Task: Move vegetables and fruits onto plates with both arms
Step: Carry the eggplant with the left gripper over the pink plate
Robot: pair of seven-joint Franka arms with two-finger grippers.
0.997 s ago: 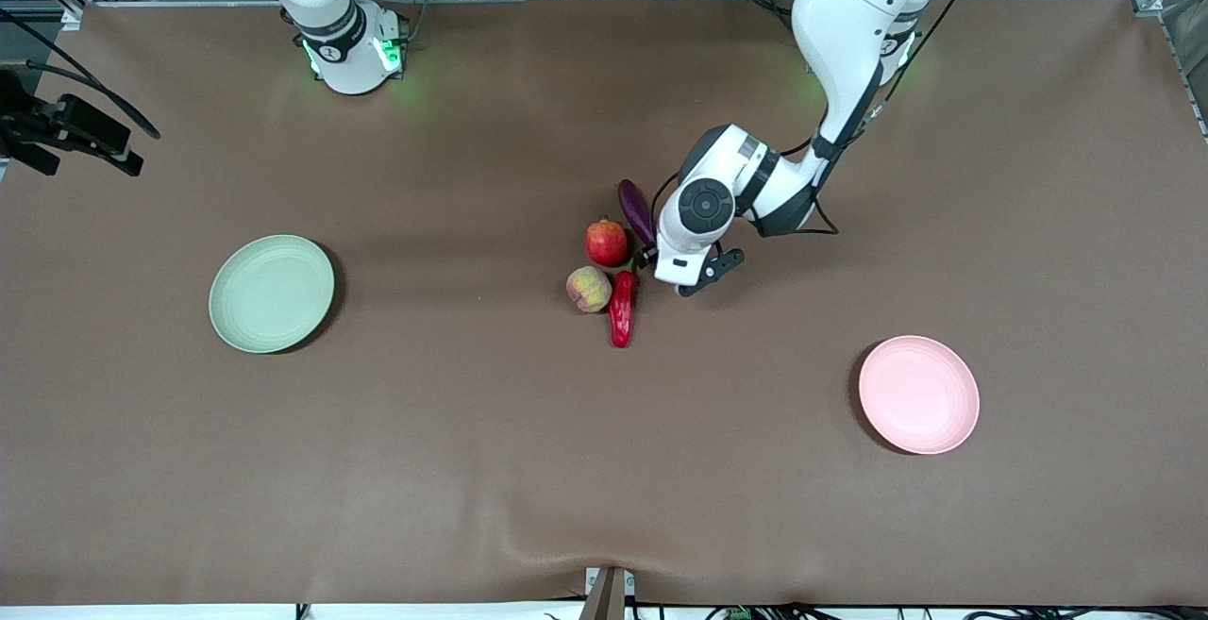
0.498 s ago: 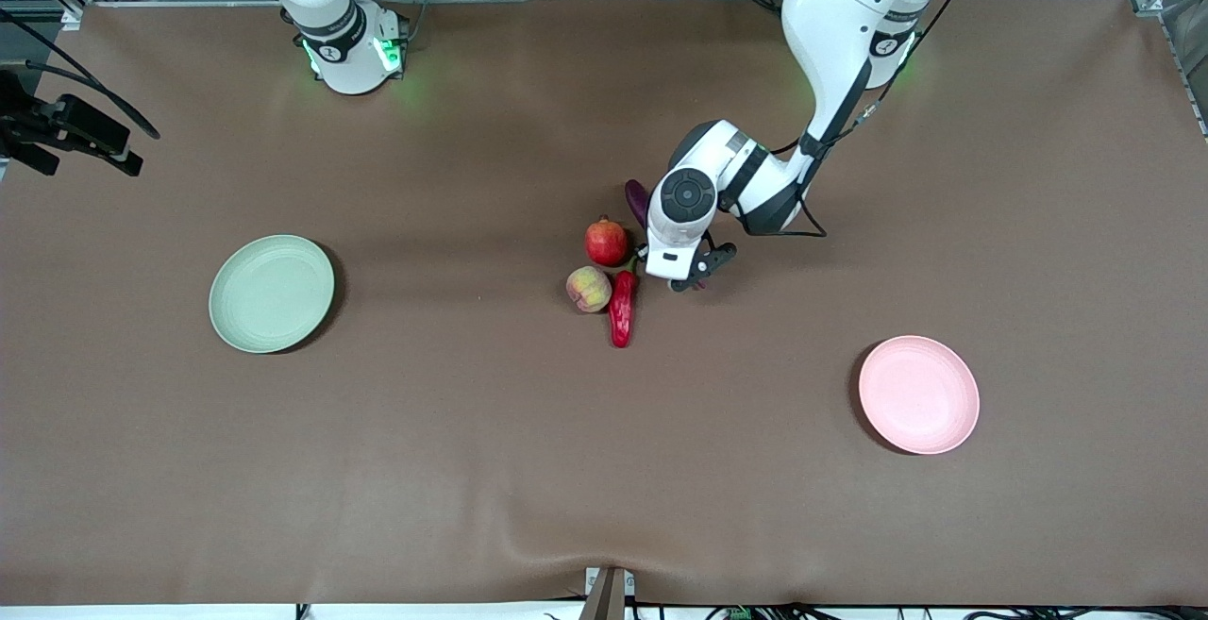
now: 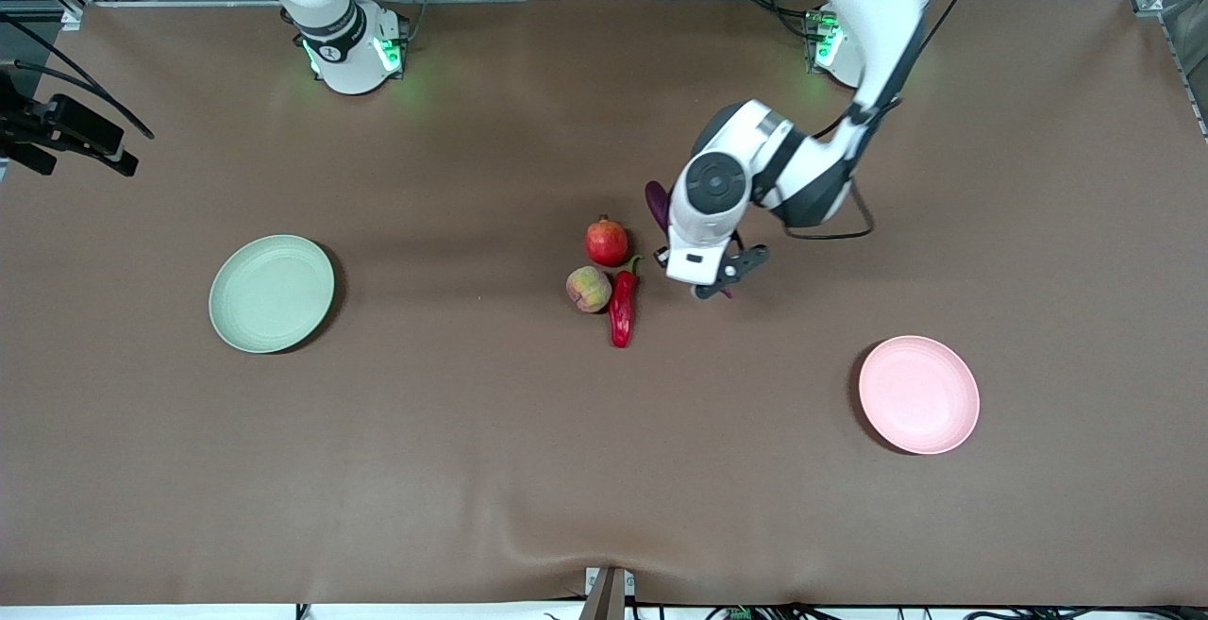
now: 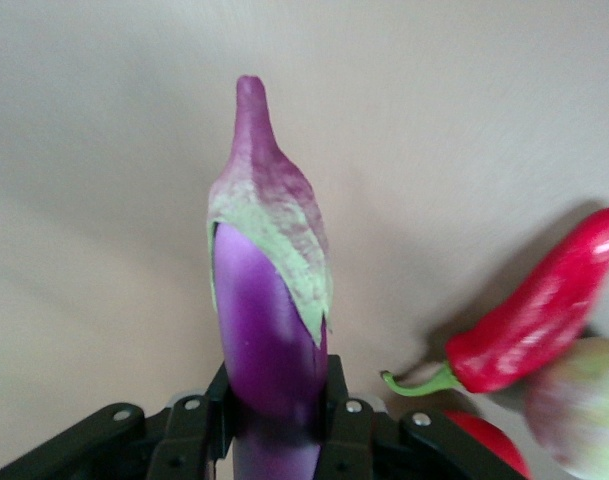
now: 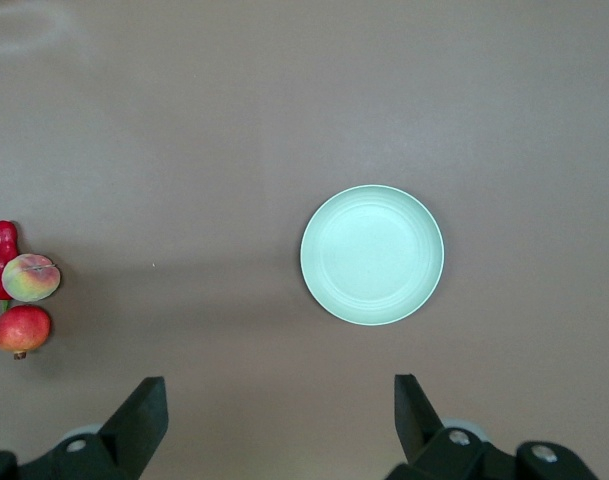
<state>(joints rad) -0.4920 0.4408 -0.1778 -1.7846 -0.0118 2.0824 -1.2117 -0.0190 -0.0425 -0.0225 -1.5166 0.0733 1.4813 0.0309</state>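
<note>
Since a second ago the eggplant [image 4: 269,330] has left its spot at the pomegranate's [image 3: 606,242] one o'clock and now hangs clamped in my left gripper [image 4: 276,420] above bare table [image 3: 528,469], with the pink plate [image 3: 918,394] at its four o'clock. I judge the pinch, set away from the stalk end, could let it swing or slip out in transit. My right gripper [image 5: 279,410] waits high, fingers spread, over table near the green plate [image 5: 372,254].

Clustered mid-table: round red pomegranate [image 3: 606,242], yellowish-pink peach [image 3: 588,289] nearer the camera, glossy red chili pepper [image 3: 621,307] touching the peach. Long purple eggplant [image 4: 269,330] aloft beside them, clamped in the left gripper [image 4: 276,420].
</note>
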